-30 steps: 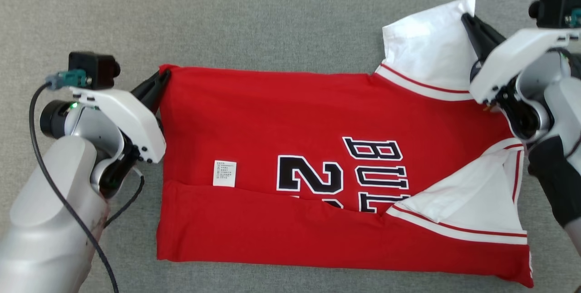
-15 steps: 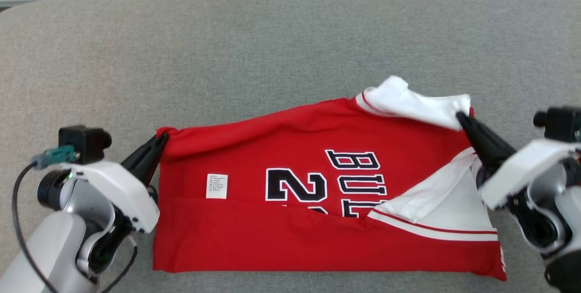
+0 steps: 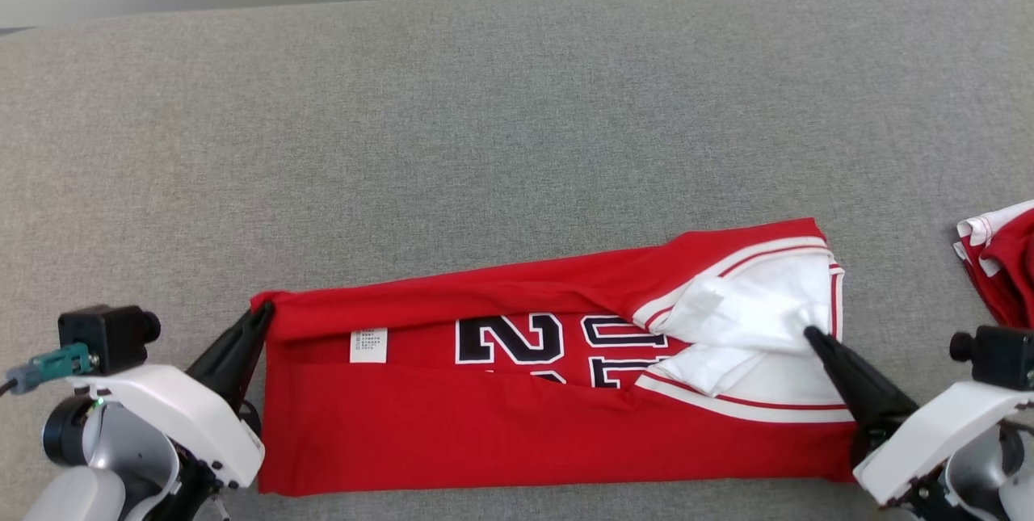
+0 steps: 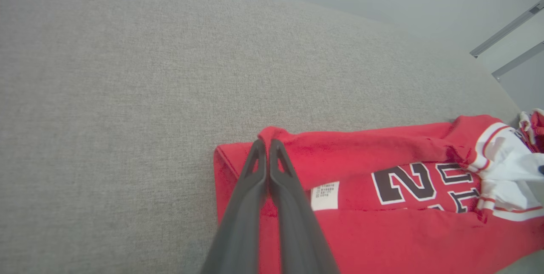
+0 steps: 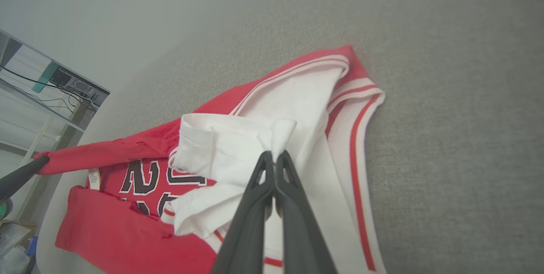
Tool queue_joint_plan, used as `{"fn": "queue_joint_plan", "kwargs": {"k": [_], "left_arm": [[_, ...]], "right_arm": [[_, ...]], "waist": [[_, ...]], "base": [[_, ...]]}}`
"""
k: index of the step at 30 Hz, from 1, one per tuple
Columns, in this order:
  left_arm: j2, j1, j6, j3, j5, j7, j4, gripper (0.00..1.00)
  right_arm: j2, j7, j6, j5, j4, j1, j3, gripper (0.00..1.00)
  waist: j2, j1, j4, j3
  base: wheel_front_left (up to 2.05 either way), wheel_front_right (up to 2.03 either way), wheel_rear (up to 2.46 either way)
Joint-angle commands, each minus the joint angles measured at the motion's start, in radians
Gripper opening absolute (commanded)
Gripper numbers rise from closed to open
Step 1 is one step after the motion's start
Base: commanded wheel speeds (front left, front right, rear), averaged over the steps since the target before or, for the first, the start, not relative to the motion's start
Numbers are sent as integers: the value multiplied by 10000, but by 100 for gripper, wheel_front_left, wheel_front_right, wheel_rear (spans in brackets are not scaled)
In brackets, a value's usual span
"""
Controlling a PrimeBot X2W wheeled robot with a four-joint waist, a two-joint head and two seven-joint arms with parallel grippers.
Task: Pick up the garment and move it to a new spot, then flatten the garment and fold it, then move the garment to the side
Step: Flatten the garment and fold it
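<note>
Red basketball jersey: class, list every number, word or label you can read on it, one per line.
"2", black numeral on the red basketball jersey; a second digit beside it is partly hidden by the fold.
Black lettering: mostly covered, unreadable.
White rectangular sewn label: print too small.

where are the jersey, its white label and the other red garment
jersey (image 3: pixel 452 432), head view, on the red folded-up lower panel.
white label (image 3: pixel 368 346), head view, on the label's middle.
other red garment (image 3: pixel 1010 269), head view, on its red cloth at the right edge.
</note>
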State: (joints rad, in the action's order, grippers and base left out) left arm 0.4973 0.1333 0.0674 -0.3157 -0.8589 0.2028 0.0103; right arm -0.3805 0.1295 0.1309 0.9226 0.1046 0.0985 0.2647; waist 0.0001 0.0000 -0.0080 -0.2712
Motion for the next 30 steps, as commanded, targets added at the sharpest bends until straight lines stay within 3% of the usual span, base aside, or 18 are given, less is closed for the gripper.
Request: {"fn": "queue_joint_plan", "kwargs": {"k": [1,5,6,7,13,17,24,30], "left_arm": [[21,-126,60,71,-75,-15,42,0],[-115,-470,210,96,-329,38,-78,0],[-178,-518,260,102,-375,42,-160,36],[-215,-561,304,89,-402,42,-222,100],[-592,-606,775,391,-219,-712,-680,100],[-748,-503,1165,709,190,-1640,-772,100],[-1232,-42,1544,839,871,-3107,-432,100],[-1466,329,1682,453,1623,-3829,-285,100]], "right_arm": [[54,54,-4,-30,-86,-122,-86,0],[340,340,-3,-283,-240,-659,-336,0],[455,414,-3,-282,-248,-773,-400,45],[561,500,-3,-250,-272,-894,-450,98],[909,386,-3,-503,-1097,-1718,-1021,100],[1164,-348,-4,-1194,-1794,-1967,-1899,100],[2363,-1218,-4,-2791,-2304,-1279,-3024,100],[2831,-1667,-4,-4180,-2016,-606,-3250,100]], "waist": [[-1,0,-13,8],[-1,0,-43,73],[-1,0,-32,108],[-1,0,-23,134],[-1,0,58,383],[-1,0,-3,572],[-1,0,-3,1048],[-1,0,134,1525]], "base": [[0,0,0],[0,0,0],[0,0,0],[0,0,0],[0,0,0],[0,0,0],[0,0,0],[0,0,0]]}}
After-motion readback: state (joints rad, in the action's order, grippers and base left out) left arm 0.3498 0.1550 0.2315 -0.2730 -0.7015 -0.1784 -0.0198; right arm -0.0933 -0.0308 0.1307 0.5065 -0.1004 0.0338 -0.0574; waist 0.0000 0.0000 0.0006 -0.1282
